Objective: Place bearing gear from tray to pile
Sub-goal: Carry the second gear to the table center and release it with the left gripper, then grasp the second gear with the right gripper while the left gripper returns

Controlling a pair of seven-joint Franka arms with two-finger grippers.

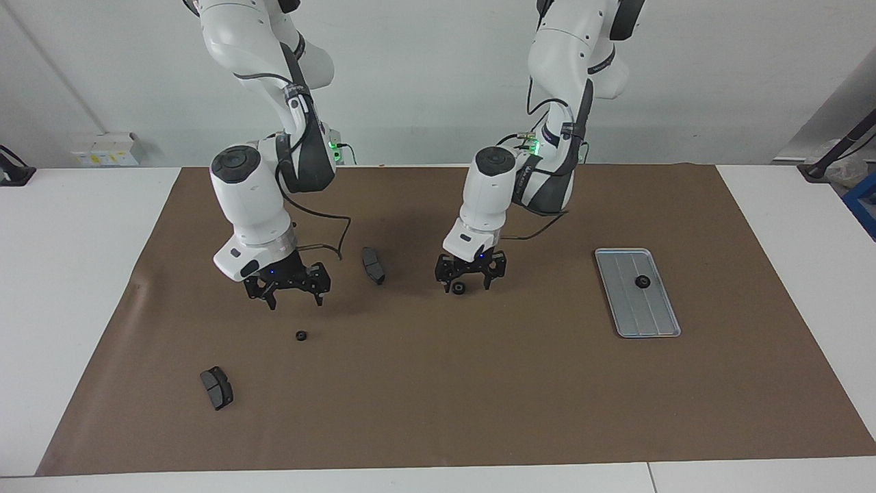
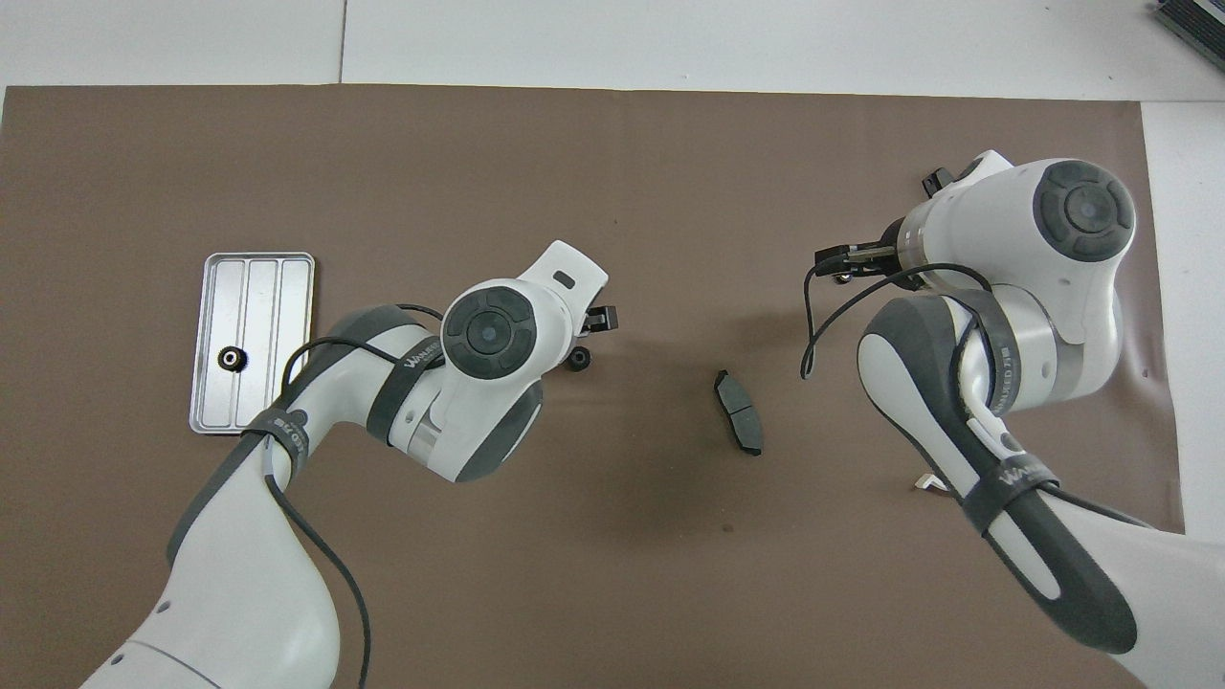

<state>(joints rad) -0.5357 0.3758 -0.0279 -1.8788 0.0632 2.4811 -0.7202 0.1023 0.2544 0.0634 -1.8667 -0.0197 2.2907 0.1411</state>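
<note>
The silver tray (image 1: 633, 308) lies toward the left arm's end of the table, with one black gear (image 1: 642, 281) on it. My left gripper (image 1: 471, 277) is open just above a second gear (image 1: 458, 288), which lies on the brown mat. My right gripper (image 1: 294, 296) is open and raised over a third gear (image 1: 300, 335) on the mat. The two gears on the mat lie well apart. In the overhead view the tray (image 2: 258, 297), its gear (image 2: 231, 358) and the gear (image 2: 577, 360) beside my left gripper (image 2: 595, 321) show.
A dark wedge pad (image 1: 373, 265) lies between the two grippers. Another pad (image 1: 216, 387) lies farther from the robots, toward the right arm's end. The brown mat (image 1: 479, 397) covers most of the white table.
</note>
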